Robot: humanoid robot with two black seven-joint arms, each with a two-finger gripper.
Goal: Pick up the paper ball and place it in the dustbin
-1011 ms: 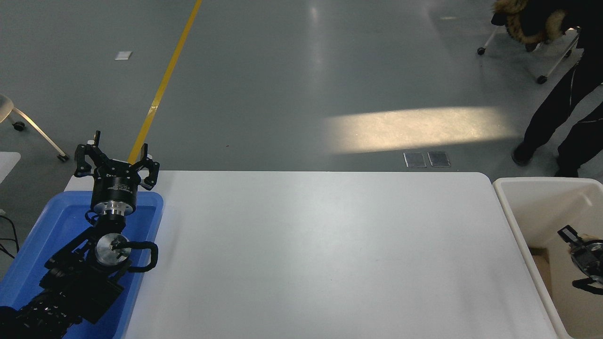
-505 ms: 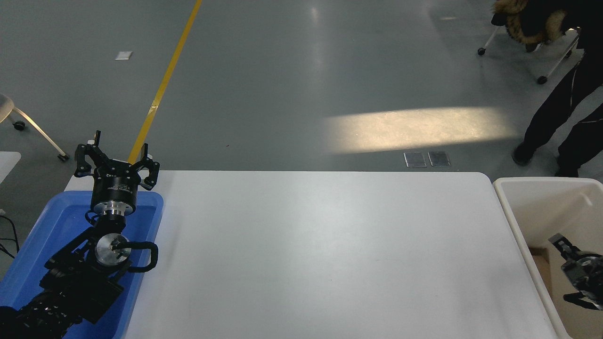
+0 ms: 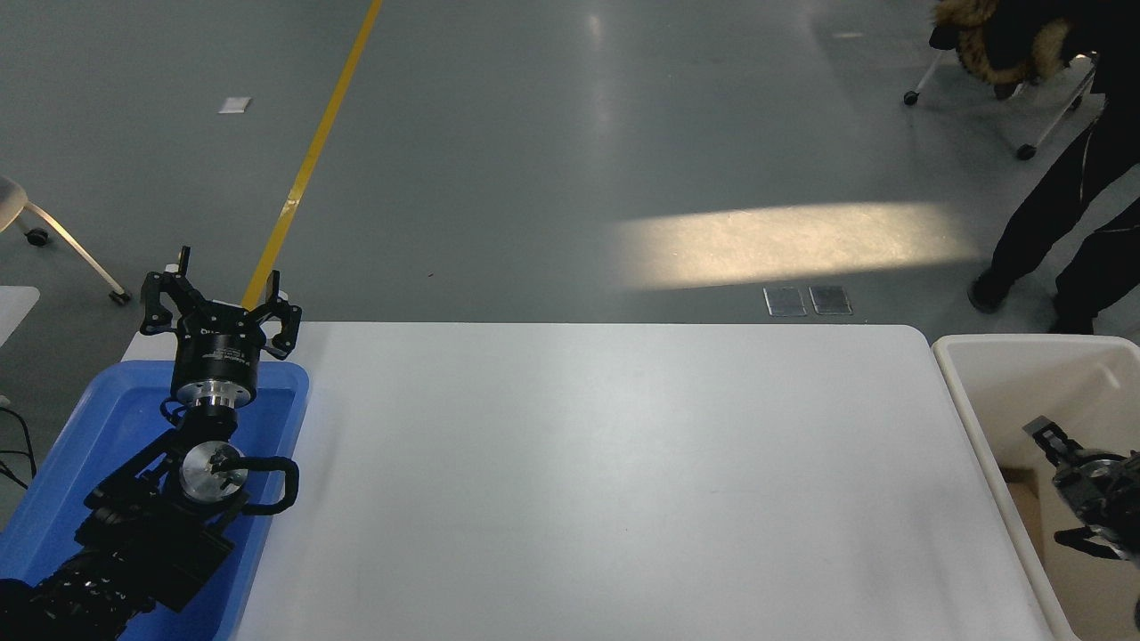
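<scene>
Two black arms show at the white counter (image 3: 606,481). Parked at the lower left, the left pincer (image 3: 218,307) hangs over the far end of a blue tray (image 3: 53,481), its fingers spread open and holding nothing. Inside the cream-white dustbin (image 3: 1006,343) at the counter's right edge is the right pincer (image 3: 1064,485), partly cut off by the picture edge; its fingers look spread and empty. No paper ball can be made out. A person (image 3: 1069,178) stands beyond the dustbin.

- The white table (image 3: 606,481) is sitting on the grey floor (image 3: 534,160).
- A blue tray (image 3: 98,427) is resting at its left end, overhanging the edge.
- A yellow line (image 3: 312,151) is crossing the floor beyond.
</scene>
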